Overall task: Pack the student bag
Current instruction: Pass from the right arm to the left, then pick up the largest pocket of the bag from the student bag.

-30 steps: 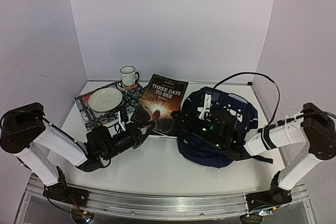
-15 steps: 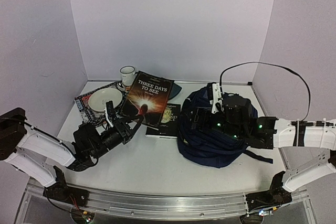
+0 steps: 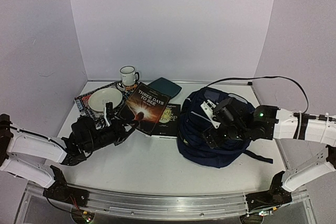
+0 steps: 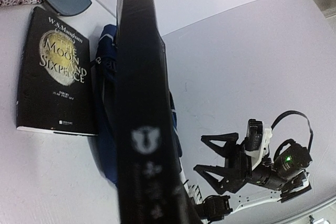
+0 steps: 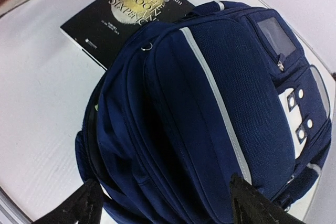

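Student bag (image 3: 197, 142) sits on the right half of the tabletop (image 3: 152, 161), at 3 o'clock from the left tool (image 3: 122, 124), which is clamped on a tilted book (image 3: 147, 106) whose long axis points to 1 o'clock; the right tool (image 5: 165, 205) hangs over the bag, fingers apart.

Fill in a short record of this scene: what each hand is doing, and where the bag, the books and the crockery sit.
left hand: shut on the Three Days to See book, which is tilted up off the table
right hand: open, hovering over the student bag
student bag: lying on the table's right side
Moon and Sixpence book: flat on the table, beside the bag
back left: plate on a patterned mat; mug behind it
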`<move>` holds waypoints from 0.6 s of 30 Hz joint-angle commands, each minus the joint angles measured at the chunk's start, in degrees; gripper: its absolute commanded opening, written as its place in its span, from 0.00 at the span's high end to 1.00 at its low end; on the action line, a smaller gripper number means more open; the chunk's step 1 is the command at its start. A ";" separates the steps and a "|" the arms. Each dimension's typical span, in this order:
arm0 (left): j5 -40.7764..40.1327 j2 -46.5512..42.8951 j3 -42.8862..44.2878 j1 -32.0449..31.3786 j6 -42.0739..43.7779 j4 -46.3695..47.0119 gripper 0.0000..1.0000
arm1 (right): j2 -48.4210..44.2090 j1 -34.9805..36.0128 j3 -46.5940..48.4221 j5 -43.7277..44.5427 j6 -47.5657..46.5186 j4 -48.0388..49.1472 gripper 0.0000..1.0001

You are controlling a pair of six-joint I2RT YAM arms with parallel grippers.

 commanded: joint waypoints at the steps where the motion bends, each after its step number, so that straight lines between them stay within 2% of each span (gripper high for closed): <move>1: 4.59 -5.34 3.06 1.85 2.91 -4.99 1.00 | 5.54 -0.17 4.79 2.16 -7.07 -10.49 0.27; 9: 7.99 -9.67 3.51 3.52 5.41 -12.27 1.00 | 11.23 -0.54 6.94 0.72 -11.93 -10.70 0.37; 16: 10.98 -9.24 2.94 3.98 5.01 -12.92 1.00 | 16.23 -1.96 8.34 -2.24 -14.33 -10.61 0.47; 18: 11.43 -9.10 2.89 3.97 5.08 -12.91 1.00 | 17.25 -2.29 8.28 -2.19 -14.69 -10.56 0.53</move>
